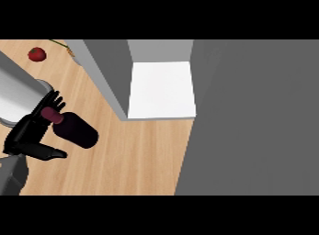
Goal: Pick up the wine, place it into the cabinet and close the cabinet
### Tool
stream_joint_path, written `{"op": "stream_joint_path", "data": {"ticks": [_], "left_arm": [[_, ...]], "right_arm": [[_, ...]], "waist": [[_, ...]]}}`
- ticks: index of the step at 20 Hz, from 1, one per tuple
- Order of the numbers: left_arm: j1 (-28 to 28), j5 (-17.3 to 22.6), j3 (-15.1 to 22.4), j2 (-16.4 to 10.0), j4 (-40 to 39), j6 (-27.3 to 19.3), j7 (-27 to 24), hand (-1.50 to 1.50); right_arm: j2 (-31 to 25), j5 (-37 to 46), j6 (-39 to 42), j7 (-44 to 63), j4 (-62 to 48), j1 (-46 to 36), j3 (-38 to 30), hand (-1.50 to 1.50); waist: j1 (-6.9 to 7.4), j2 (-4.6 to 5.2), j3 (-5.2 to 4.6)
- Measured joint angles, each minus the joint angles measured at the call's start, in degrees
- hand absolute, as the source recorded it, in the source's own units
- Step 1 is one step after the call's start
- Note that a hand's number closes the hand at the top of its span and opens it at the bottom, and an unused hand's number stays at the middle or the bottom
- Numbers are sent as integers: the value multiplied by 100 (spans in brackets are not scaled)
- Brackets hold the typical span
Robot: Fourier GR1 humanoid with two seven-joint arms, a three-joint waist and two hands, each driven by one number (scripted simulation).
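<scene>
Left hand (33, 131) open beside wine (75, 128), near counter's (134, 156) left edge, well left of open cabinet (162, 89). Step 1 of 3: picking up. Next likely needs to move in to the bottle and close fingers round it.

Even, fairly bright light lies flat on the pale wooden counter top (134, 156); the white cabinet shelf (163, 89) glares brightest (nearly blown out), while the broad grey door (257, 119) looks dull, perhaps shaded.
</scene>
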State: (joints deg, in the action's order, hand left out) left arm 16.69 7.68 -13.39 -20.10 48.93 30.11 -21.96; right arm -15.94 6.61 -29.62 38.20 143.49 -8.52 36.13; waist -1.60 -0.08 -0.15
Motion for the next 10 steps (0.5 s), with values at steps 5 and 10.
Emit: {"op": "stream_joint_path", "data": {"ticks": [5,10], "left_arm": [[278,-241,21,-45,-868,114,-511,-150],[446,-342,87,17,-1539,326,-727,-150]], "right_arm": [[-157,14,-81,-65,11,51,87,-150],[-273,6,-151,-108,11,22,53,-150]], "waist": [[-37,4,-2],[-33,6,-2]]}}
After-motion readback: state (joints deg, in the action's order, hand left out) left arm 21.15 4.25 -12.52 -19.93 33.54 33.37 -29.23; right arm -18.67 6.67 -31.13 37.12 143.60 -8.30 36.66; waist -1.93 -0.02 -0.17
